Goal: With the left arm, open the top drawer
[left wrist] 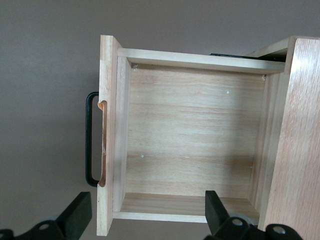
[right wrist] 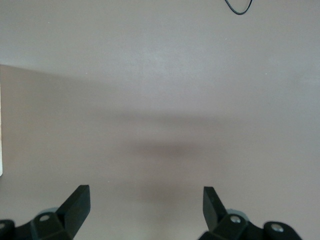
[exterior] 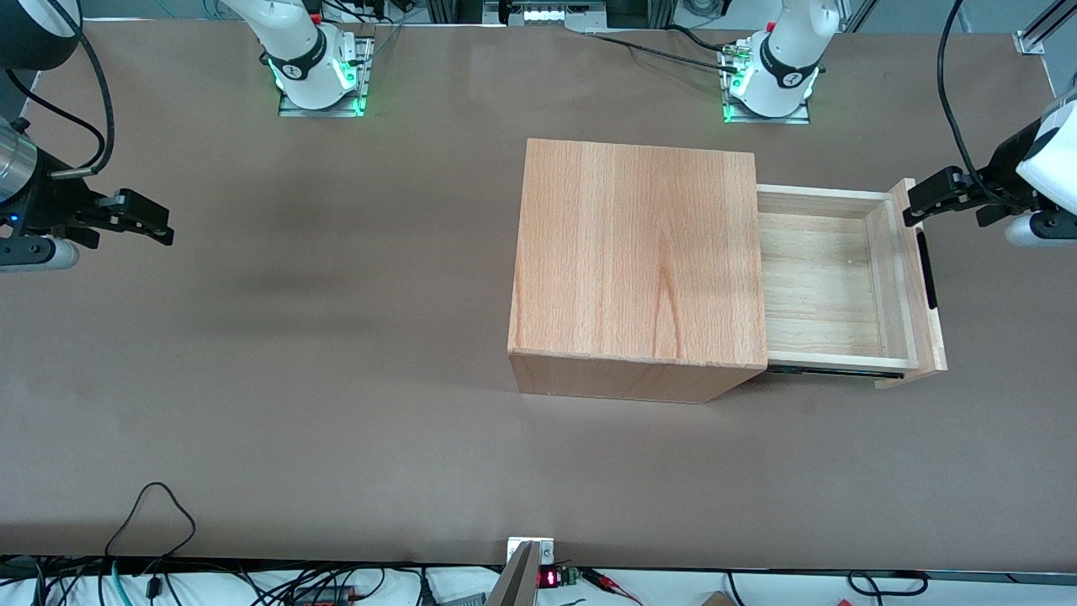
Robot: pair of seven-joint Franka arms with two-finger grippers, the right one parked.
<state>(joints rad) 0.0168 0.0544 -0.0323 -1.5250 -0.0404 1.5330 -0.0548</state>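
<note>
Pincer (exterior: 913, 204) spread wide, holding nothing, above pulled-out top drawer (exterior: 829, 282), near front panel.

The left arm (exterior: 1039, 181) runs off the front view's edge, so only its wrist and the gripper (exterior: 913, 202) show, hanging above the top drawer (exterior: 829, 278) at the front-panel corner farther from the camera. In the wrist view both fingers (left wrist: 77, 215) are cut off at their bases, spread wide with nothing between them. The drawer's inner end is hidden inside the cabinet (exterior: 635, 261), and the black handle (exterior: 927, 269) is partly masked by the front panel.
</note>
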